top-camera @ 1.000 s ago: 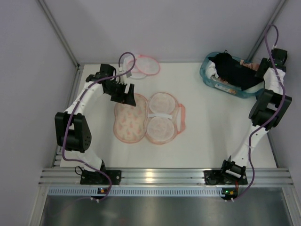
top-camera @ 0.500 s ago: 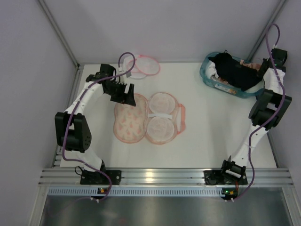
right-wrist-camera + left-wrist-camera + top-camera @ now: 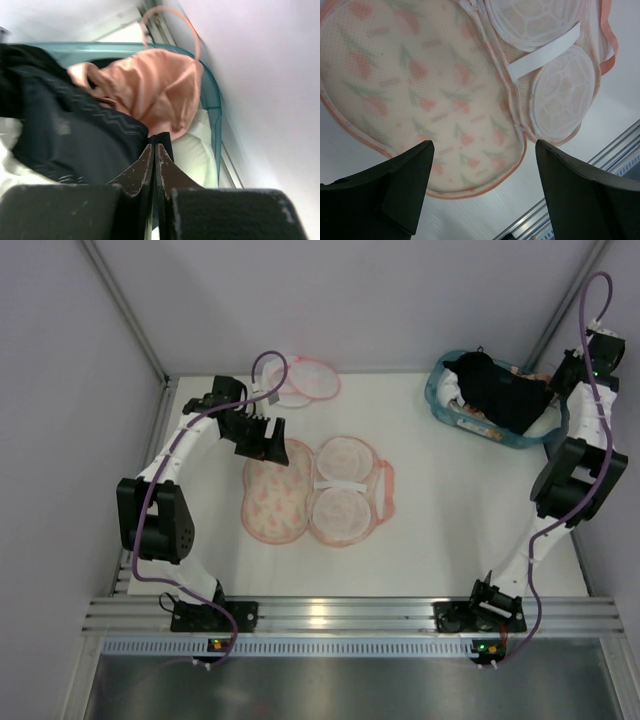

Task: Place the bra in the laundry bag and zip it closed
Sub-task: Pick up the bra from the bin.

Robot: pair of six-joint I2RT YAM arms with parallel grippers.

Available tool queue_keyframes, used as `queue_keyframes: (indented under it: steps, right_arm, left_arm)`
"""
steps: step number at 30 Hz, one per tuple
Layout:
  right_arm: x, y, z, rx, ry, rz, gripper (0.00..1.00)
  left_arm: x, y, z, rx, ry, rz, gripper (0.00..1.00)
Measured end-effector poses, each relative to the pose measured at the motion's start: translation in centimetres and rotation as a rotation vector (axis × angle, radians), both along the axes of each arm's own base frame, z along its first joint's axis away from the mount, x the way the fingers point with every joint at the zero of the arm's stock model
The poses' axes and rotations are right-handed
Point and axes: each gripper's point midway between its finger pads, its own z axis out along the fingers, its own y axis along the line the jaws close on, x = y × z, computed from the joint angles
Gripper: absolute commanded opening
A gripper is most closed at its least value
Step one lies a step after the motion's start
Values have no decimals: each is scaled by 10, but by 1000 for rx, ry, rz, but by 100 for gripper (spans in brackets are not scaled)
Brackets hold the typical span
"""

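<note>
White table (image 3: 450, 530), grey walls. My right gripper (image 3: 155, 146) is at the teal basket (image 3: 214, 100) in the far right corner, fingers pressed together. The tips sit where the pink bra (image 3: 150, 90) meets a black garment (image 3: 65, 135), both in the basket; cannot tell if cloth is caught. My left gripper (image 3: 483, 150) hangs spread wide over the printed padded piece (image 3: 420, 90). The laundry bag (image 3: 308, 380) lies at the table's far edge.

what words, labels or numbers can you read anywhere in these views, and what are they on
No text can be read in any view.
On the printed padded piece: small pink word-like marks among the flower print, too blurred to read.
On the bra and the black garment: no label, brand or number shows.
On the teal basket: a small label, too small to read.
</note>
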Motion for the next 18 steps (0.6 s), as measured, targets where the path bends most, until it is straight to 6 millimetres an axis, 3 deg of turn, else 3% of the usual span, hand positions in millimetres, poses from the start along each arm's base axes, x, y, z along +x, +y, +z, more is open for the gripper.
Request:
queue_keyframes:
  steps: [3,10,18]
  right_arm:
    - [-4,8,23,5,-46,17,0]
    - [-16,28,49,47,-97,67,0]
    - [-34,78,95,170,-206,203,0]
  left_arm:
    - [0,0,0,0,0,0,88]
    - [1,0,1,-1,-3,0,88]
    - [1,-7,8,-42,-9,-19,87]
